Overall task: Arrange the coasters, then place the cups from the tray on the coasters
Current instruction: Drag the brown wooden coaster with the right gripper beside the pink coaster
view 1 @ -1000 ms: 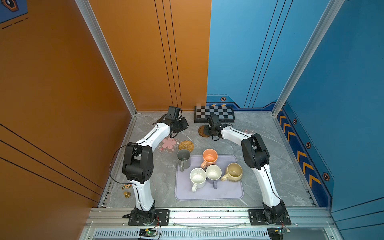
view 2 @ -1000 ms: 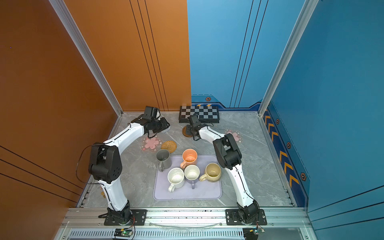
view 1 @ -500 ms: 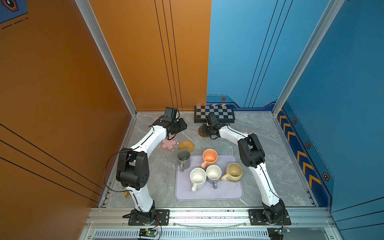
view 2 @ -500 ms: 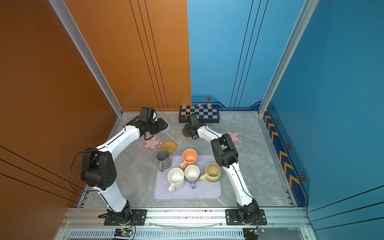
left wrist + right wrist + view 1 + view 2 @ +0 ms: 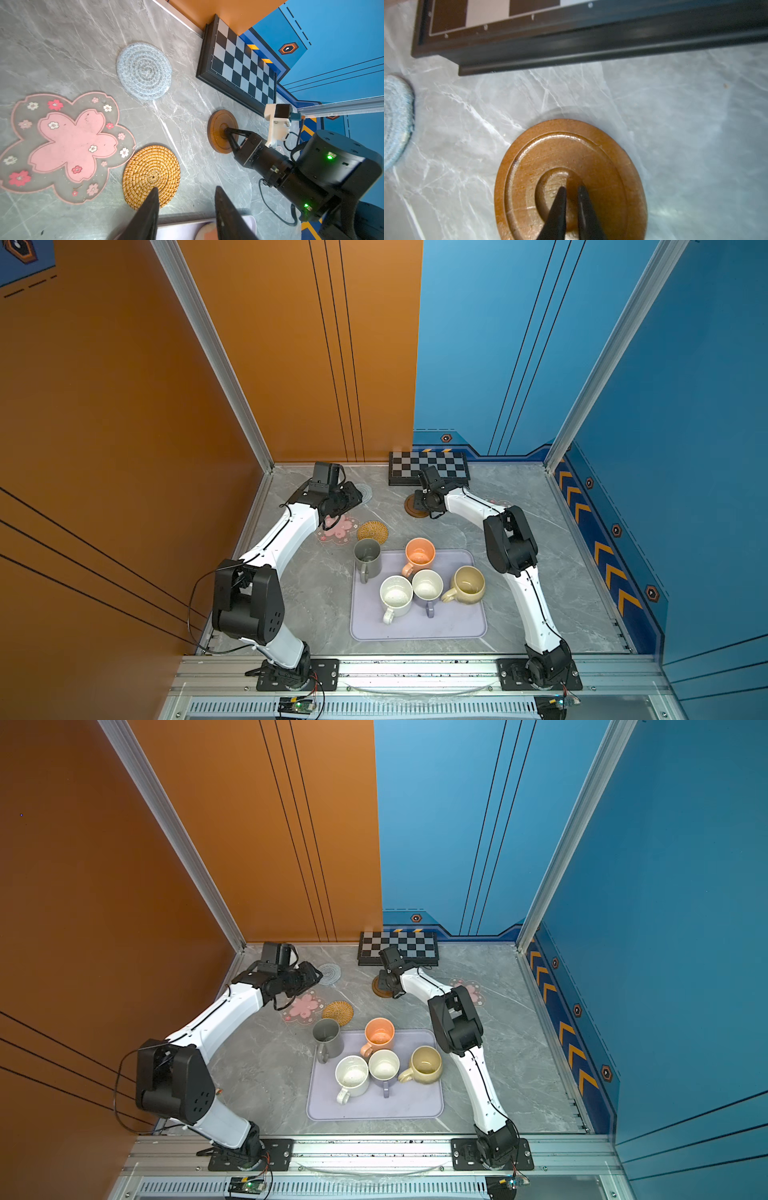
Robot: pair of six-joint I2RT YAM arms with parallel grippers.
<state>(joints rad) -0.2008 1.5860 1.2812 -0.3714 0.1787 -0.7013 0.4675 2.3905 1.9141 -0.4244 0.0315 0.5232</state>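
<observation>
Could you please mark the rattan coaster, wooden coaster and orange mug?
rattan coaster (image 5: 152, 176): left wrist view, woven centre.
wooden coaster (image 5: 525, 166): right wrist view, flat ring.
orange mug (image 5: 420, 554): a top view, inside bottom.

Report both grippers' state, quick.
Left gripper: open, holding nothing.
Right gripper: shut, tips at the centre of the brown wooden coaster, gripping nothing.

Near the far left corner of the table (image 5: 573, 572), our left gripper (image 5: 186, 189) hovers with jaws parted; our right gripper (image 5: 572, 188), by the far edge, has jaws pinched together.
</observation>
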